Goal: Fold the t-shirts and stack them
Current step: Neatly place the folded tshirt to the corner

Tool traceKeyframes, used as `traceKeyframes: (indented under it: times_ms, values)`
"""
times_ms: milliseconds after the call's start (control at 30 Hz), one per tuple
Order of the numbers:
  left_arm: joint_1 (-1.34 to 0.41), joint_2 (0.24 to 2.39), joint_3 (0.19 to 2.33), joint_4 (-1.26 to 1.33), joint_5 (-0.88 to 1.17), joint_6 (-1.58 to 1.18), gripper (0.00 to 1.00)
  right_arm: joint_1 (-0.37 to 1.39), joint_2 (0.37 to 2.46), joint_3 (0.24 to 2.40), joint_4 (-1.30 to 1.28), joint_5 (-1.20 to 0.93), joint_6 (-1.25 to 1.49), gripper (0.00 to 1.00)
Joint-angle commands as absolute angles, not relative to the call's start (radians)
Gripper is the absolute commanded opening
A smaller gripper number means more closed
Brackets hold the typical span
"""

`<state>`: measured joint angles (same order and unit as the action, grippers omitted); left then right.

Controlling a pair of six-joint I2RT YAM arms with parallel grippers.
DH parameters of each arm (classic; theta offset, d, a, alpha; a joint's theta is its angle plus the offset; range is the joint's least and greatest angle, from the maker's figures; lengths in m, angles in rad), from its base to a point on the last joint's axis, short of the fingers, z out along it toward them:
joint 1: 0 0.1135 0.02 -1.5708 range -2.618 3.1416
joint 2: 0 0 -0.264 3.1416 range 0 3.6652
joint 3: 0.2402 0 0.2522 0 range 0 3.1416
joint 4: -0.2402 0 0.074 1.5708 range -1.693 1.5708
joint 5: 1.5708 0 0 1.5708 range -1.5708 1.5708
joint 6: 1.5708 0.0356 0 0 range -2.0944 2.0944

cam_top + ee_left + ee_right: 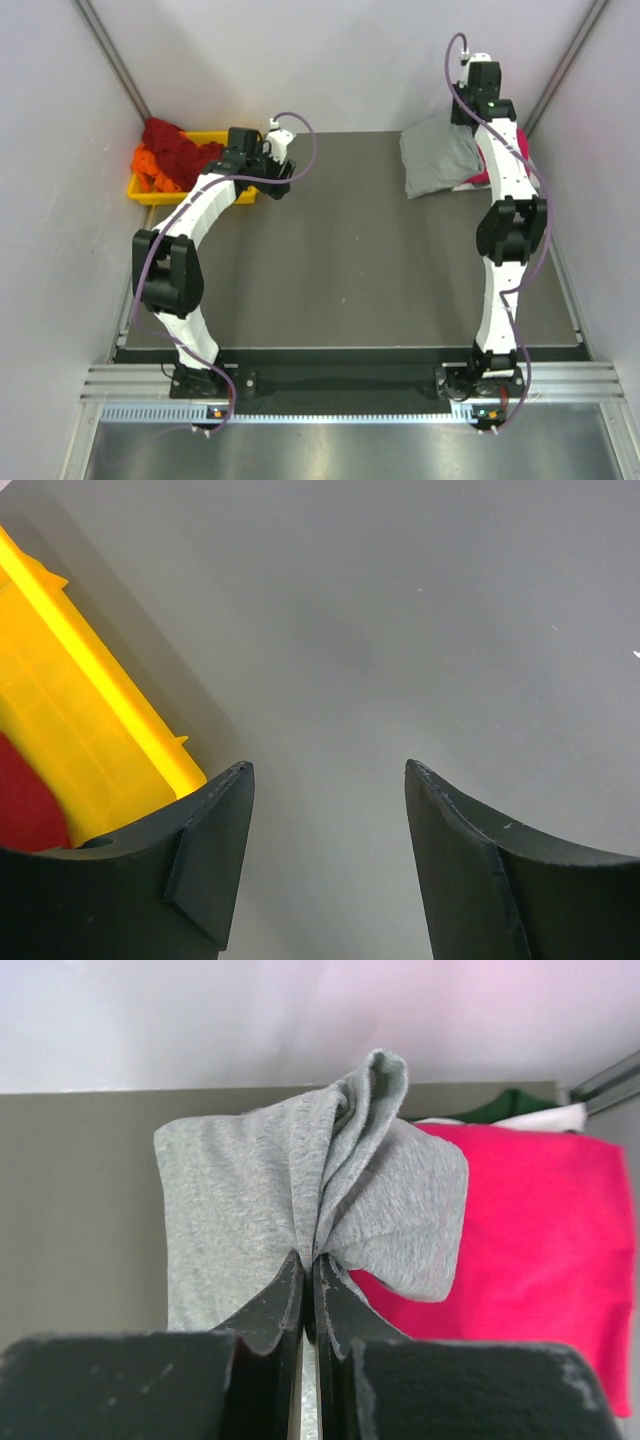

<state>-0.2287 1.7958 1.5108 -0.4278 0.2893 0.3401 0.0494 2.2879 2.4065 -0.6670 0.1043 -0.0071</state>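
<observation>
**Right pincer pinches grey t-shirt; left pincer open beside the tray**

The right pincer (308, 1262) is closed tight on a gathered fold of the grey t-shirt (240, 1180), its two tips almost meeting with only the cloth between them. From the tips the pinched ridge runs straight away toward the back wall (300, 1010) and ends in a small raised curl. The rest of the shirt hangs from the raised pincer, mostly to its left. From above it looks like a rough rectangle slightly askew.

The pink t-shirt (530, 1260) lies flat just to the right of the pincer. Its near left edge is tucked under the grey one, and its long side runs away from the pincer. Beyond it, a strip of green cloth (515, 1103) and one of white cloth (548, 1118) peek out at the far edge.

The left pincer (330, 770) has its jaws well apart with nothing between them, and only bare surface shows beneath. Just to its left is the yellow tray (90, 720), which holds the dark red t-shirt (175, 140) bunched up with the orange t-shirt (150, 165), both crumpled.
</observation>
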Motion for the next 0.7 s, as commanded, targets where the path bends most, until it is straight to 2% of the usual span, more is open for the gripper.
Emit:
traceKeyframes:
  times_ms: [0, 233, 667]
  values:
    - [-0.222, 1.789, 1.529, -0.416, 0.282, 0.353, 0.66, 0.008, 2.272, 2.464, -0.649, 0.132, -0.049, 0.00]
    - [-0.222, 1.795, 1.534, -0.417, 0.279, 0.351, 0.66, -0.055, 2.273, 2.557, -0.733, 0.063, -0.086, 0.00]
    - [-0.222, 1.821, 1.549, -0.474, 0.255, 0.373, 0.66, -0.193, 2.275, 2.572, -0.670, -0.072, -0.071, 0.00]
